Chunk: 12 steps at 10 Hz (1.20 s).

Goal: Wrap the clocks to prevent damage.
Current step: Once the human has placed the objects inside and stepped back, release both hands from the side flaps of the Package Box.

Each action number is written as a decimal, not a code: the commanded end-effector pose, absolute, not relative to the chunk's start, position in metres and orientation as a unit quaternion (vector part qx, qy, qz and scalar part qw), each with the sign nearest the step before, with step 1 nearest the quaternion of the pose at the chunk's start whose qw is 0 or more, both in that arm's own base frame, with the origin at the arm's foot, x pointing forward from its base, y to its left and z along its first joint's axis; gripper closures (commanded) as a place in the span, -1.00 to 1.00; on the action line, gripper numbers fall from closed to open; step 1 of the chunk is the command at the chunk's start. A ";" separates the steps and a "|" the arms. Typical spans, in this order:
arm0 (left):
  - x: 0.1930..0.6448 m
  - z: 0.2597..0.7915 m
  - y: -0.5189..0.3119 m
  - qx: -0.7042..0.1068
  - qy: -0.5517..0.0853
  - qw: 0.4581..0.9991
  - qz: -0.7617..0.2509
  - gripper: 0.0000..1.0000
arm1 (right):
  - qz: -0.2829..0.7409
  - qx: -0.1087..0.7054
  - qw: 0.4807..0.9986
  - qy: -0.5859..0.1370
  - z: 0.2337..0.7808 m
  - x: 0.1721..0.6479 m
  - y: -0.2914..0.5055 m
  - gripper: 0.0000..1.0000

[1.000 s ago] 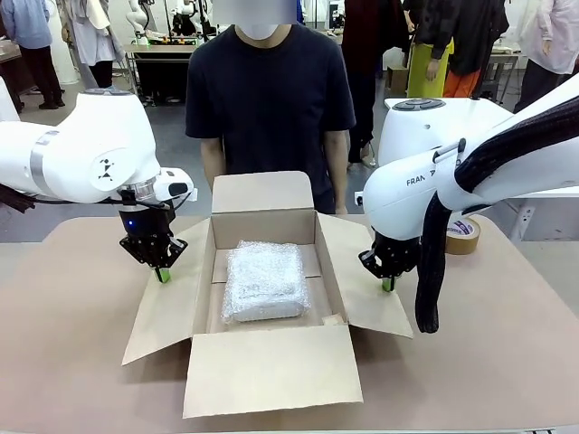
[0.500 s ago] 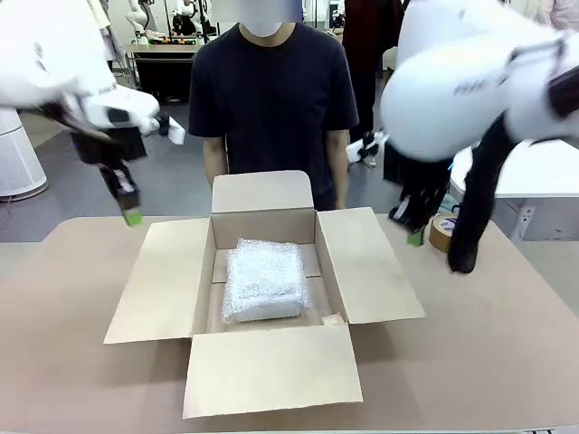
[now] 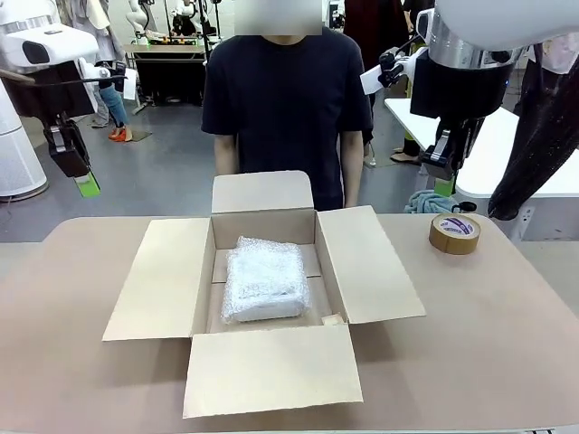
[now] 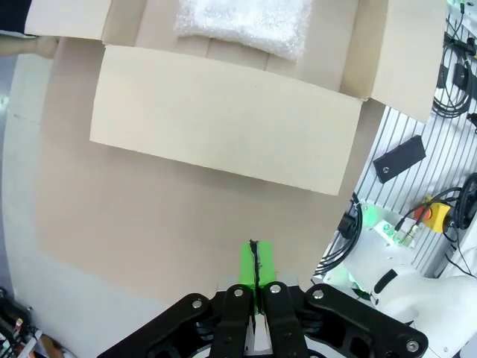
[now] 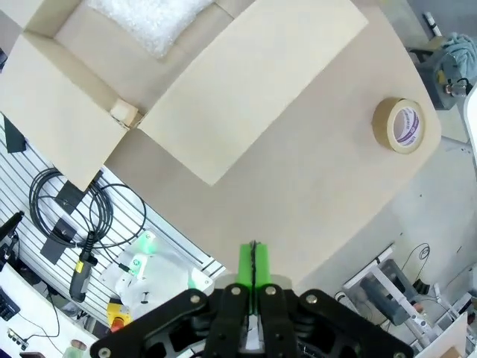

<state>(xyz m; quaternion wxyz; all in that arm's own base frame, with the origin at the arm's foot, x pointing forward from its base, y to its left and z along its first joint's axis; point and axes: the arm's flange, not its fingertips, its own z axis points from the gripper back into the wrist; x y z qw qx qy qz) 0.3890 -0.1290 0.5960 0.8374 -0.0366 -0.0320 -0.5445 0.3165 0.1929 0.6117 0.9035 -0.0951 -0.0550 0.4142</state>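
Both grippers are pressed together with nothing between the pads. The left gripper [image 3: 88,185] hangs high up and out past the box's left flap. The right gripper [image 3: 444,183] does the same out past the right flap, a bit more toward the box's near side. In the left wrist view, the left gripper's [image 4: 256,261] green pads meet flat on each other, and it's the same for the right gripper [image 5: 253,261] in its own wrist view.

Going outward, each one looks down on bare table [image 3: 507,344] first, then a spread flap, then the open box [image 3: 159,276]. The bubble-wrapped bundle [image 3: 264,280], presumably a clock that's already wrapped, lies flat on the floor of the box, about in the middle. Its long side runs from the box's near flap toward its far flap, where the person [image 3: 288,99] stands.

So for either arm the bundle is down and inward, across a flap. Neither looks clearly nearer; the left one maybe, by a hair. A tape roll [image 3: 454,232] lies flat just beyond the right flap, well to the far side of the right gripper. If sealing comes next, that arm looks like the obvious pick. Any reach into the box would need the fingers to open up first.
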 end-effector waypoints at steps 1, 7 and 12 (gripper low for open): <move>0.387 0.599 -0.128 -0.035 -0.036 0.837 -0.545 0.99 | 0.414 -0.096 0.903 -0.060 0.616 0.315 0.193 0.98; 0.396 0.601 -0.110 -0.127 -0.035 0.682 -0.719 0.99 | 0.580 0.020 0.812 -0.065 0.612 0.337 0.153 0.98; 0.385 0.603 -0.102 -0.076 -0.024 0.710 -0.700 0.99 | 0.580 0.020 0.812 -0.065 0.612 0.337 0.153 0.98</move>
